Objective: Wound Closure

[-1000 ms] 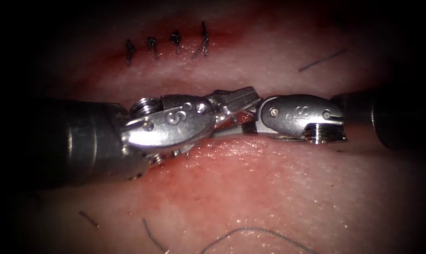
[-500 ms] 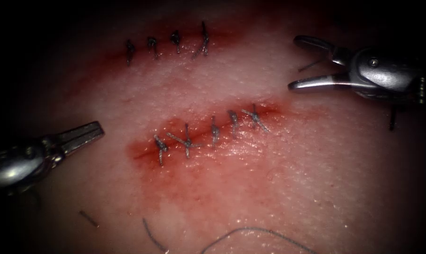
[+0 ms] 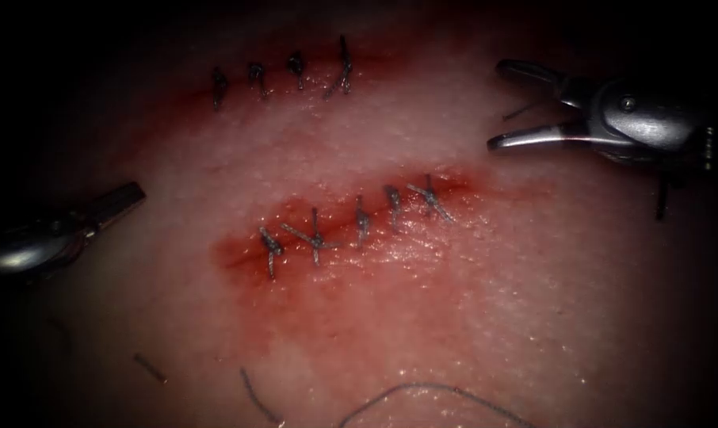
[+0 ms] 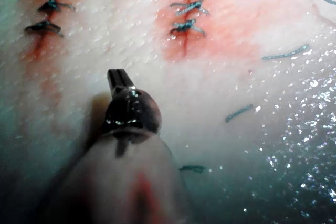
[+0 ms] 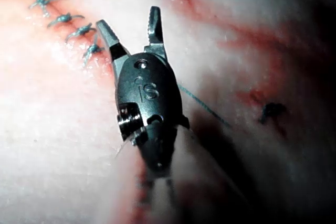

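The cut [image 3: 351,226] in the middle of the tissue is closed by several dark stitches [image 3: 361,220], with red fluid around it. My left tool [image 3: 129,193] lies far to the left of the cut, jaws shut and holding nothing. My right tool [image 3: 498,107] hovers up and to the right of the cut, its jaws spread wide and empty; a short thread piece [image 3: 533,103] lies on the tissue behind them. The left wrist view has the shut left tool [image 4: 118,75] short of the stitches [image 4: 188,8]. The right wrist view has the open right tool [image 5: 128,19] beside the stitch row [image 5: 65,19].
A second stitched row [image 3: 284,71] runs across the far tissue. Cut ends of thread [image 3: 149,368] and a long loose strand [image 3: 430,390] lie on the near tissue. A dark thread bit [image 3: 660,204] hangs below the right tool's wrist.
One second ago both tools met over the cut, hiding it. They have drawn apart, uncovering the stitches. In the last half second the left tool slid further left; the right barely moved.
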Robot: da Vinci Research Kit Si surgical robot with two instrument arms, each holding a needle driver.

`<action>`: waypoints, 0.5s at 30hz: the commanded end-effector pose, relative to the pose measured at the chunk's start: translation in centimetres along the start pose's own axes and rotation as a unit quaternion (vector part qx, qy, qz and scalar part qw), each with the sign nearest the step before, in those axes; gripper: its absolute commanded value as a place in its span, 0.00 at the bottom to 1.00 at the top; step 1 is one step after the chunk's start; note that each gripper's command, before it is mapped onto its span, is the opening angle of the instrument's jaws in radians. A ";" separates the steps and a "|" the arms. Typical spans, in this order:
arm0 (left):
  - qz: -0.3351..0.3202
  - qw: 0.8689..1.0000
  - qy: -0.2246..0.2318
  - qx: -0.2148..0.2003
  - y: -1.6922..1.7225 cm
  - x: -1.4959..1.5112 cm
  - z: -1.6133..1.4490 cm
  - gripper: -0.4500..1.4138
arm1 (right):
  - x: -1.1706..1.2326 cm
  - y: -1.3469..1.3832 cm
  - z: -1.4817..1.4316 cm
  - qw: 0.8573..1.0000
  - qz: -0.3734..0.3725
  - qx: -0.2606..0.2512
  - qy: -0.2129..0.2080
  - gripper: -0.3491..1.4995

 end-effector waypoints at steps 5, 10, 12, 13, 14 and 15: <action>-0.049 0.998 -0.011 -0.044 0.23 -0.23 0.31 0.87 | -0.12 -0.12 0.21 1.000 -0.005 0.001 -0.007 0.99; -0.049 0.994 -0.067 -0.069 0.40 -0.34 0.28 0.87 | -0.14 -0.13 0.21 1.000 -0.007 0.003 -0.013 0.99; -0.047 0.993 -0.076 -0.072 0.41 -0.36 0.25 0.85 | -0.14 -0.13 0.21 1.000 -0.007 0.003 -0.013 0.99; -0.047 0.992 -0.088 -0.076 0.43 -0.38 0.20 0.85 | -0.13 -0.13 0.21 1.000 -0.007 0.003 -0.013 0.99; -0.044 0.991 -0.097 -0.080 0.44 -0.39 0.16 0.86 | -0.13 -0.13 0.21 1.000 -0.007 0.003 -0.013 0.99; -0.042 0.990 -0.105 -0.084 0.45 -0.41 0.12 0.86 | -0.13 -0.13 0.21 1.000 -0.007 0.004 -0.014 0.99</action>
